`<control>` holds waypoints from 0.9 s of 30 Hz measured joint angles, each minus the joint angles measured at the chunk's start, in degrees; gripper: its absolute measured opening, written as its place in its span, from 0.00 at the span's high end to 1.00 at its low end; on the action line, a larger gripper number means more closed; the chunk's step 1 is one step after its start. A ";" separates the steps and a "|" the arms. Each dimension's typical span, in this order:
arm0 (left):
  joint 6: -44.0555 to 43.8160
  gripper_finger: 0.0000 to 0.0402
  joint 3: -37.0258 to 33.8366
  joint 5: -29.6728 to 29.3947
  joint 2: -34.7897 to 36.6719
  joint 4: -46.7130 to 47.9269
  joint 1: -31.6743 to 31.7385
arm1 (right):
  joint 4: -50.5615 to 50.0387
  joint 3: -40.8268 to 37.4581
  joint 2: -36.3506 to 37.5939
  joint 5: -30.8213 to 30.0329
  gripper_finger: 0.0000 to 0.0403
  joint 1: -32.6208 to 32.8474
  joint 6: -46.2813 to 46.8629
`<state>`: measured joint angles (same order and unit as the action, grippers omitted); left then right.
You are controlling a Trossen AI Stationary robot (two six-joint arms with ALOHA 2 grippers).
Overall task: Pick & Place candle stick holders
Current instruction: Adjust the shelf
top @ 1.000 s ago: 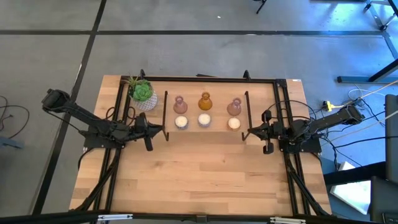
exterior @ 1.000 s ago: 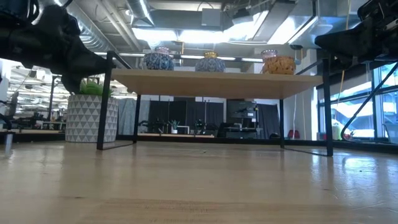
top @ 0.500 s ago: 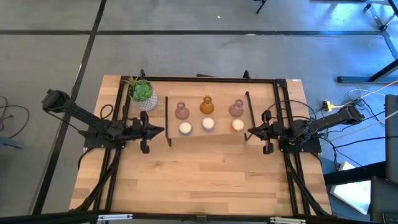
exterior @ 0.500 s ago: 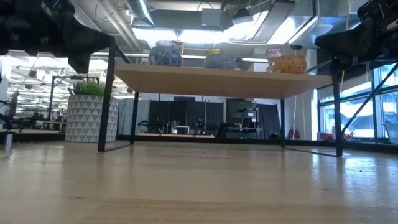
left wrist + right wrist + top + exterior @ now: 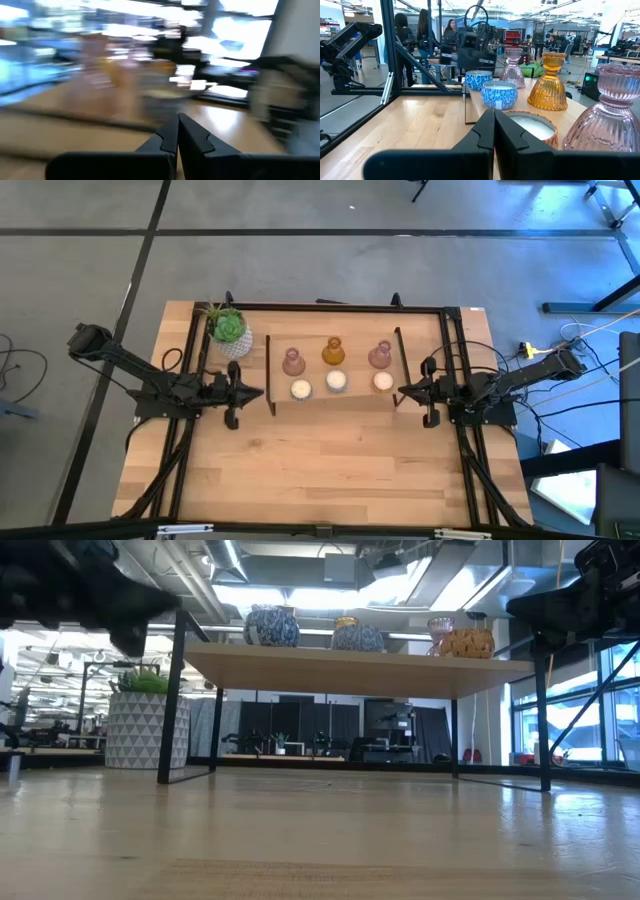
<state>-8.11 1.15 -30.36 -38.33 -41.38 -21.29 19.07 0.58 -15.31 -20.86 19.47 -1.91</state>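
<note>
Here, candle stick holders (image 5: 335,369) between shut grippers

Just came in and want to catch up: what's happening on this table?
Nothing is being held. Six candle stick holders sit in two rows on a small raised shelf: pink, amber and pink glass behind, three round candle cups in front. The left gripper and right gripper are both shut and empty, one at each end of the shelf. A potted plant stands nearby.

Six candle stick holders stand upright in two rows toward the table's 12 o'clock edge: pink (image 5: 293,361), amber (image 5: 333,351), pink (image 5: 380,355) glass behind three cream-white votives (image 5: 336,382).
</note>
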 joint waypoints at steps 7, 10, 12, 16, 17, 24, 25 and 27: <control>-8.22 1.00 0.00 13.94 -2.23 3.62 -1.05 | -0.12 0.00 0.00 -0.01 0.99 -0.01 0.00; -9.52 1.00 -0.12 11.07 -7.42 2.91 -2.53 | -0.15 0.00 0.00 -0.02 0.99 -0.01 0.00; -7.89 1.00 0.50 10.53 -11.12 -1.83 -3.45 | -0.15 0.00 0.00 -0.02 0.99 -0.01 0.00; -4.04 1.00 3.70 6.86 -17.74 -5.54 -4.21 | -0.15 0.00 0.00 -0.04 0.99 -0.01 0.00; -3.42 1.00 4.56 5.78 -18.85 -5.56 -4.15 | -0.15 0.00 0.00 -0.04 0.99 0.01 0.00; -2.21 1.00 7.37 1.59 -24.58 -5.60 -1.53 | -1.05 0.04 0.02 -0.04 0.99 0.01 0.00; -2.47 1.00 7.37 1.70 -24.88 -5.57 -1.20 | -1.13 0.07 0.02 -0.04 0.99 -0.01 0.00; -2.88 1.00 7.37 1.76 -25.07 -5.44 -0.58 | -1.34 0.07 0.02 -0.02 0.99 0.01 0.00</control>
<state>-10.99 8.51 -28.61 -63.40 -46.82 -21.87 17.73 0.64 -15.29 -20.88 19.49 -1.91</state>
